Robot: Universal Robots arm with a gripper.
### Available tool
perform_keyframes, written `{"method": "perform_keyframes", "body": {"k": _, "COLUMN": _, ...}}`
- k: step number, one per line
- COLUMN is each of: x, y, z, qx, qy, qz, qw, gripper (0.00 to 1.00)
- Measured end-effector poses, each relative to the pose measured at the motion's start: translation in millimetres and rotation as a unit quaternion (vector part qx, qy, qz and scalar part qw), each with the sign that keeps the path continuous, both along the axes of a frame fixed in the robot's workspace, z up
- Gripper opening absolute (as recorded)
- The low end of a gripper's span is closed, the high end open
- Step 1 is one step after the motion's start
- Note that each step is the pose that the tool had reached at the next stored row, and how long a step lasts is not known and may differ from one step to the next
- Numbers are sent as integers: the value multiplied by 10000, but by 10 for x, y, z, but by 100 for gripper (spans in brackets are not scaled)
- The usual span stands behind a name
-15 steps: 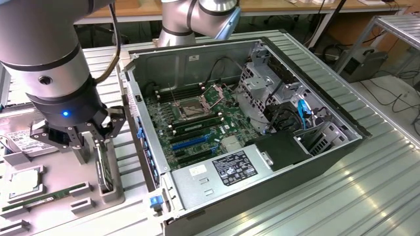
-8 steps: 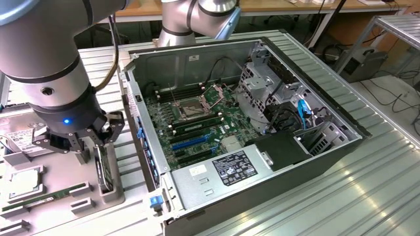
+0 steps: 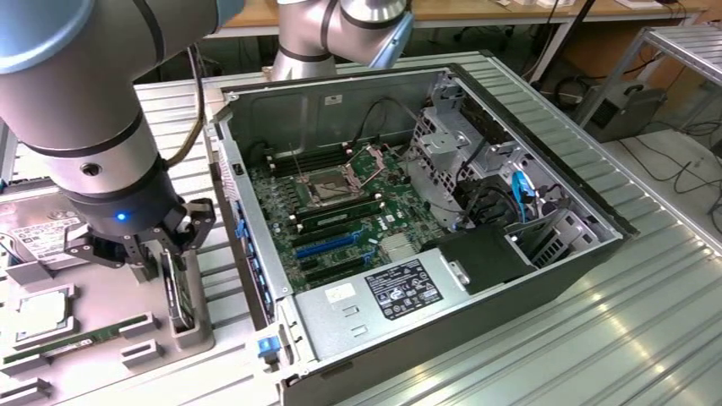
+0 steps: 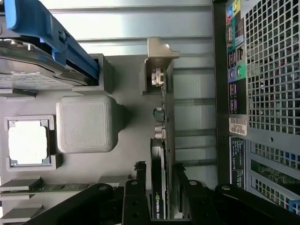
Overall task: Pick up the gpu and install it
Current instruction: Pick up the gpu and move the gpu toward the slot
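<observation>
The work is at the pick-up step. In the lower left of the exterior view, the claw [image 3: 169, 254] is down over a grey printed holder [image 3: 201, 338] on the tabletop [image 3: 631, 338]. It straddles the gpu [image 3: 177, 292], which stands on edge in a narrow slot of that holder. The wrist view looks along the card [image 4: 163, 140], with the claw [image 4: 161, 176] set about its near end and its silver bracket [image 4: 158, 61] at the far end. I cannot tell whether the claw is clenched on the card or merely placed around it.

The card looks fully seated in the holder, so by my reading nothing has been lifted. The open computer case [image 3: 451, 338] lies just beside it, toward the exterior view's right. Its motherboard [image 3: 338, 211] is exposed, and the blue expansion slots [image 3: 321, 247] seem free.

Any lift would call for a firm hold and a straight pull along the card's plane, since the slot walls sit close.
</observation>
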State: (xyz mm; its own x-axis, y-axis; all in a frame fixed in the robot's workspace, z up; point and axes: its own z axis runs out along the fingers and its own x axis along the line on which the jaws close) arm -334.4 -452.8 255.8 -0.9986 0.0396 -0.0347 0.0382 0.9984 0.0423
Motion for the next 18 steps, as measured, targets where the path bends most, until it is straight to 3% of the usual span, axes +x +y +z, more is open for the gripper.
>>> {"method": "perform_keyframes", "body": {"k": 4, "x": 0, "y": 0, "z": -74, "qx": 0, "qy": 0, "qz": 0, "qw": 10000, "gripper": 36}}
{"method": "perform_keyframes", "body": {"k": 11, "x": 0, "y": 0, "z": -96, "qx": 18, "qy": 0, "qz": 0, "qw": 10000, "gripper": 36}}
{"method": "perform_keyframes", "body": {"k": 18, "x": 0, "y": 0, "z": -112, "qx": 90, "qy": 1, "qz": 0, "qw": 10000, "gripper": 36}}
